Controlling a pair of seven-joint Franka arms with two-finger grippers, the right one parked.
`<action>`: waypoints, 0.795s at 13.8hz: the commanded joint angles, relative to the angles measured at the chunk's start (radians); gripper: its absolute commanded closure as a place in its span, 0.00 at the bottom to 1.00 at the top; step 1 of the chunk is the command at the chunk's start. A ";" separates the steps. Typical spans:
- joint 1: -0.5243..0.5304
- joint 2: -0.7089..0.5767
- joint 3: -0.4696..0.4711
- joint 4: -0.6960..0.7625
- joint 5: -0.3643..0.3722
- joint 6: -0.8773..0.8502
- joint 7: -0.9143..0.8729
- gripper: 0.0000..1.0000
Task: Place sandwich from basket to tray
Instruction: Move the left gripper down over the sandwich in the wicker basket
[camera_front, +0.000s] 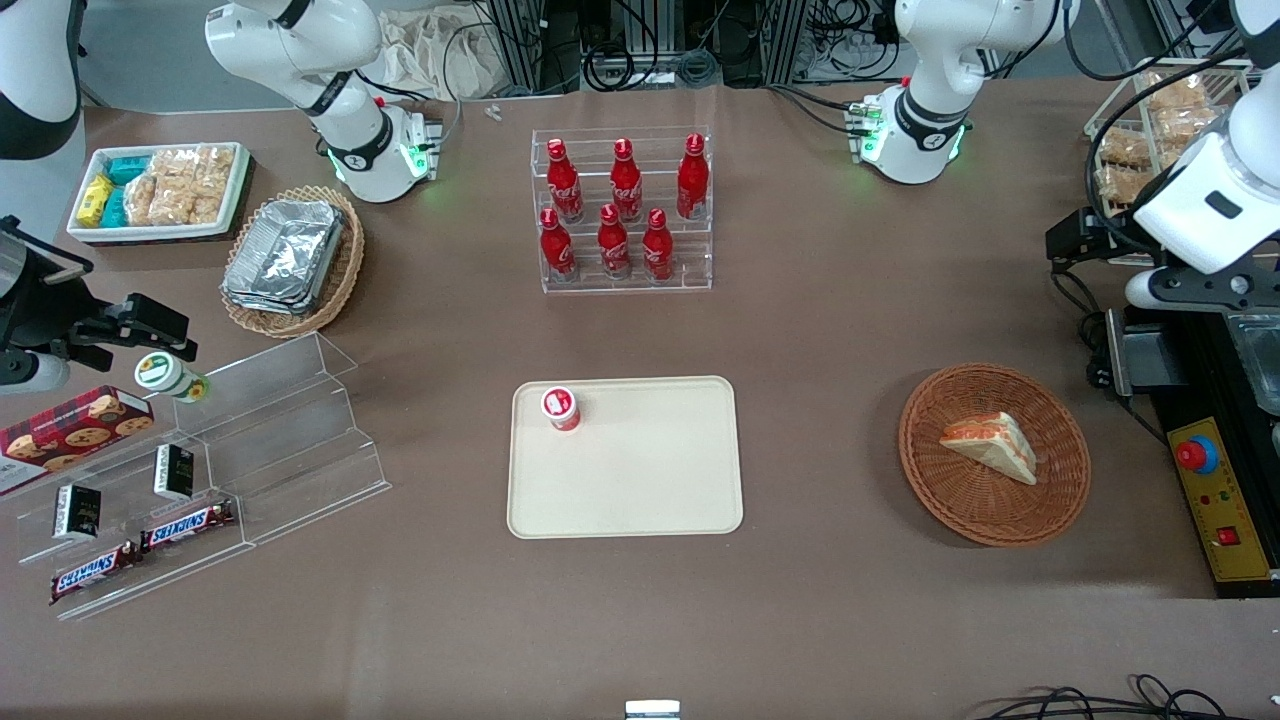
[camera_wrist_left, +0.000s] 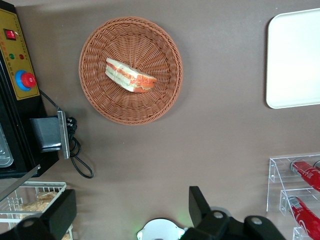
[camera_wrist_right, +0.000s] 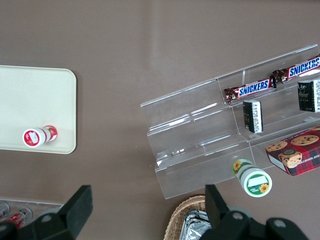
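We see the sandwich (camera_front: 990, 444), a pale bread wedge edged with orange-red and green filling, lying flat in the reddish-brown wicker basket (camera_front: 1050, 505) on the desk (camera_front: 850, 330). The cream tray (camera_front: 640, 490) sits well apart from the basket, carrying one small red cup (camera_front: 561, 408). The hand (camera_wrist_left: 131, 215) hangs above the desk near the basket, fingers (camera_wrist_left: 198, 205) spread wide, holding nothing.

Reddish-brown woven basket (camera_front: 1060, 500), white-and-orange sandwich (camera_front: 992, 446), cream tray (camera_front: 640, 490), black claw (camera_wrist_left: 131, 216).
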 joint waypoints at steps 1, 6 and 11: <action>-0.011 -0.008 0.009 0.001 -0.007 0.016 0.008 0.00; -0.007 -0.007 0.013 -0.001 -0.076 0.023 0.006 0.00; 0.003 -0.012 0.018 -0.021 -0.091 0.060 0.006 0.00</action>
